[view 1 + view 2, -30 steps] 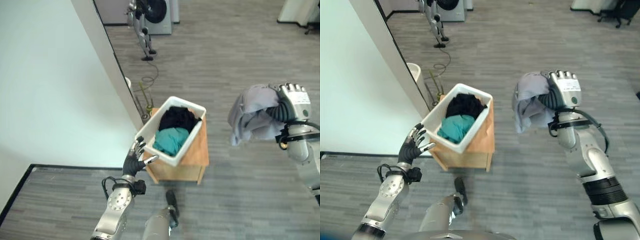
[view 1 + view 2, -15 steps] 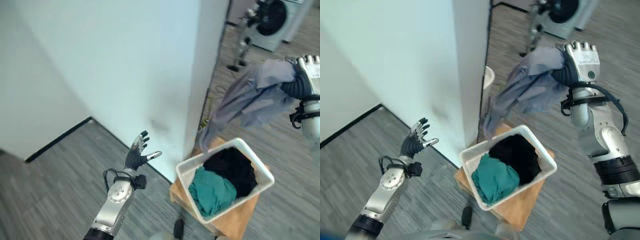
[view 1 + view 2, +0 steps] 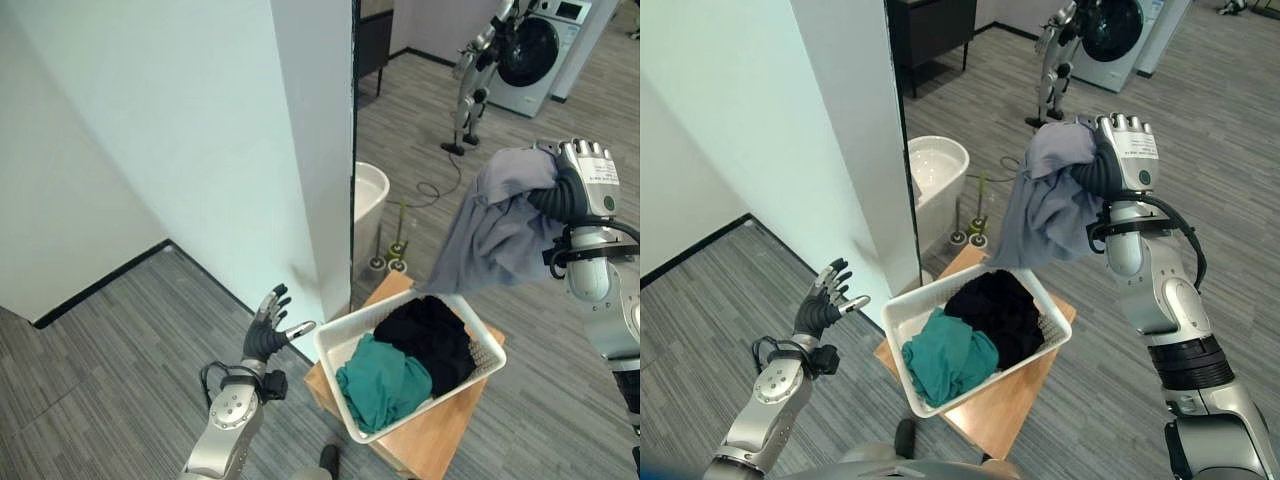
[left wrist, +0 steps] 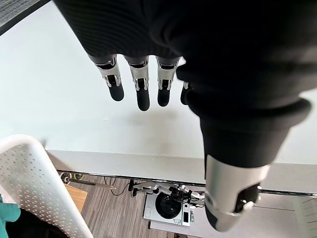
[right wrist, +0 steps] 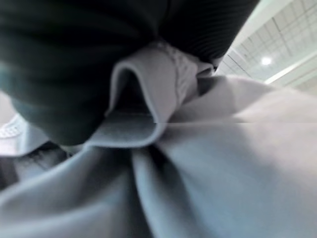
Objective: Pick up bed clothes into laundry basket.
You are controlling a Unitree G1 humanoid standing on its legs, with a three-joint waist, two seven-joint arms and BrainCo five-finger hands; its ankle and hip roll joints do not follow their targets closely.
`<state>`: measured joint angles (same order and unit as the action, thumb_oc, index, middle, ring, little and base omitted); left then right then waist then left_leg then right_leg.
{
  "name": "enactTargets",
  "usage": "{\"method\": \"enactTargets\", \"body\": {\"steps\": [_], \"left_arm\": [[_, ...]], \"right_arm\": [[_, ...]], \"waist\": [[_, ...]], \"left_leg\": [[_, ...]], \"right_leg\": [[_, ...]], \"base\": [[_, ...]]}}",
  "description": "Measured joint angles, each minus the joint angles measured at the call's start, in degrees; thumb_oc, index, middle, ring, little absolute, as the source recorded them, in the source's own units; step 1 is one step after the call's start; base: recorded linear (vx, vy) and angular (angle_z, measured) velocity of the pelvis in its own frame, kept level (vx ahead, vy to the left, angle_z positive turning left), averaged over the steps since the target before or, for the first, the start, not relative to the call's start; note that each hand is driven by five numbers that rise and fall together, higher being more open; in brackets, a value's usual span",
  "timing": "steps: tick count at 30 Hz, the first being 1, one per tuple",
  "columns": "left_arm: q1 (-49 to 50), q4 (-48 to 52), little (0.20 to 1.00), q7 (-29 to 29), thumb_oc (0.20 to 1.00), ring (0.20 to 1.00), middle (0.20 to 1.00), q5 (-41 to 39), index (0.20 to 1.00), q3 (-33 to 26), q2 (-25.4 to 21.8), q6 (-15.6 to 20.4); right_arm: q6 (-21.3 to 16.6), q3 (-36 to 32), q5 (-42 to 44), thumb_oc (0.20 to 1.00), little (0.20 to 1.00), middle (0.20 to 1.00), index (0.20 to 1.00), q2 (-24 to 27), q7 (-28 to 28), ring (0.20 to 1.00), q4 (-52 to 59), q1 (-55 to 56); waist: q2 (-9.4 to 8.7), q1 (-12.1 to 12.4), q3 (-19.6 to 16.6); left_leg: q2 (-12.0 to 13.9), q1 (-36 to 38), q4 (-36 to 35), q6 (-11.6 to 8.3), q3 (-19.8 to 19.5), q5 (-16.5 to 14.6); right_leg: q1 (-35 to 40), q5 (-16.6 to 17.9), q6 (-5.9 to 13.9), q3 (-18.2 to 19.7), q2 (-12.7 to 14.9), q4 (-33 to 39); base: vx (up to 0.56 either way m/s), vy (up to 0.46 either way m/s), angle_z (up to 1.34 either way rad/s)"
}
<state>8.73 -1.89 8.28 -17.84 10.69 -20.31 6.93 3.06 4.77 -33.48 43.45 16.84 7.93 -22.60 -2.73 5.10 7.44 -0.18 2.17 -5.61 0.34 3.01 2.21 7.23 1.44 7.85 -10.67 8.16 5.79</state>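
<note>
- Right hand (image 3: pixel 583 185) in the left eye view: we see its fingers curled round a bunched grey garment (image 3: pixel 495 235), held high. The cloth hangs in a long fold running down and toward the robot's left; its lowest corner ends just above the far rim of the white laundry basket (image 3: pixel 345 335). The basket sits on a low wooden stand (image 3: pixel 440 440) and already holds a black garment (image 3: pixel 433 330) and a teal garment (image 3: pixel 385 380).
- Right eye view: we place the basket (image 3: pixel 1060 325) below the right hand (image 3: pixel 1125 160) and to its left. The grey garment (image 3: pixel 1045 215) hangs over the basket's far edge rather than its middle. We judge that the release calls for a shift of the hand leftward and toward the robot, then down.
- Right eye view, other arm: the left hand (image 3: pixel 825 305) hovers with fingers spread and straight, holding nothing, near the basket's left corner, apart from it. It is nearer the basket, but the right hand has the cloth.
- Left wrist view: we see straight fingers (image 4: pixel 141 91) before a white wall (image 4: pixel 54 99), with the basket's perforated wall (image 4: pixel 34 183) to one side.
- Right wrist view: we see grey cloth (image 5: pixel 223 173) pinched tight under the hand's dark cover.
</note>
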Motion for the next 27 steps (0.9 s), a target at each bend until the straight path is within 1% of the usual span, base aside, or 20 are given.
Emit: {"method": "enactTargets", "body": {"steps": [4, 15, 20, 21, 22, 24, 27], "left_arm": [[0.37, 0.03, 1.0, 0.01, 1.0, 1.0, 1.0, 0.02, 1.0, 0.12, 0.1, -0.03], [0.53, 0.03, 1.0, 0.07, 1.0, 1.0, 1.0, -0.04, 1.0, 0.11, 0.64, -0.04], [0.62, 0.09, 1.0, 0.2, 1.0, 1.0, 1.0, -0.04, 1.0, 0.04, 1.06, -0.08], [0.8, 0.21, 1.0, 0.23, 1.0, 1.0, 1.0, -0.04, 1.0, -0.15, 1.6, -0.07], [0.87, 0.26, 1.0, 0.26, 1.0, 1.0, 1.0, -0.03, 1.0, -0.11, 2.39, -0.08], [0.97, 0.42, 1.0, 0.26, 1.0, 1.0, 1.0, -0.02, 1.0, 0.01, 2.6, -0.08], [1.05, 0.41, 1.0, 0.31, 1.0, 1.0, 1.0, -0.02, 1.0, 0.06, 2.55, -0.08]], "right_arm": [[-0.05, 0.31, 1.05, 0.2, 0.2, 0.2, 0.2, 0.04, -0.01, 0.2, 0.15, -2.03], [-0.74, 0.32, 4.21, 0.2, 0.2, 0.2, 0.2, -0.17, -0.96, 0.2, 0.16, -1.95], [-0.92, 0.04, 4.35, 0.2, 0.2, 0.2, 0.2, -2.66, -1.29, 0.2, 1.03, 1.46], [-0.98, -0.6, 4.37, 0.2, 0.2, 0.2, 0.2, -4.91, -1.3, 0.2, 1.99, 3.32], [-1.38, 0.35, 4.4, 0.2, 0.2, 0.2, 0.2, -6.53, -1.89, 0.2, 2.39, 5.15], [-1.5, 1.33, 4.39, 0.2, 0.2, 0.2, 0.2, -8.64, -2.53, 0.2, 2.15, 6.85], [-2.2, 3.31, 4.24, 0.2, 0.2, 0.2, 0.2, -8.88, -3.5, 0.2, 0.93, 7.35]], "waist": [[0.97, -0.1, -0.69], [1.79, -0.26, -1.27], [1.82, -0.39, -1.51], [1.7, -0.25, -1.58], [1.74, -0.42, -1.6], [1.72, -0.41, -1.61], [1.82, -0.37, -1.59]], "left_leg": [[0.06, 0.35, 0.32, -0.18, 0.68, 0.55], [0.37, 1.03, 0.02, -0.49, 1.11, 0.35], [0.56, 1.02, 0.29, -0.48, 1.2, 0.37], [0.59, 1.09, 0.29, -0.48, 1.17, 0.37], [0.6, 1.07, 0.29, -0.57, 1.21, 0.44], [0.72, 1.12, 0.3, -0.62, 1.24, 0.47], [0.82, 1.18, 0.29, -0.72, 1.22, 0.54]], "right_leg": [[-0.09, 0.01, 0.0, 0.15, 0.02, 0.0], [0.42, 0.06, -0.06, 0.24, -0.15, 0.01], [0.38, 0.07, -0.08, 0.33, -0.31, 0.01], [0.48, 0.07, -0.08, 0.28, -0.36, 0.01], [0.41, 0.06, -0.09, 0.31, -0.37, 0.01], [0.45, 0.06, -0.09, 0.32, -0.47, 0.01], [0.52, 0.06, -0.1, 0.29, -0.55, 0.01]], "base": [[0.01, -0.031, -0.04], [0.0, -0.012, -0.01], [0.0, 0.0, 0.0], [0.0, 0.0, 0.0], [0.0, 0.0, 0.0], [0.0, 0.0, 0.0], [0.0, 0.0, 0.0]]}}
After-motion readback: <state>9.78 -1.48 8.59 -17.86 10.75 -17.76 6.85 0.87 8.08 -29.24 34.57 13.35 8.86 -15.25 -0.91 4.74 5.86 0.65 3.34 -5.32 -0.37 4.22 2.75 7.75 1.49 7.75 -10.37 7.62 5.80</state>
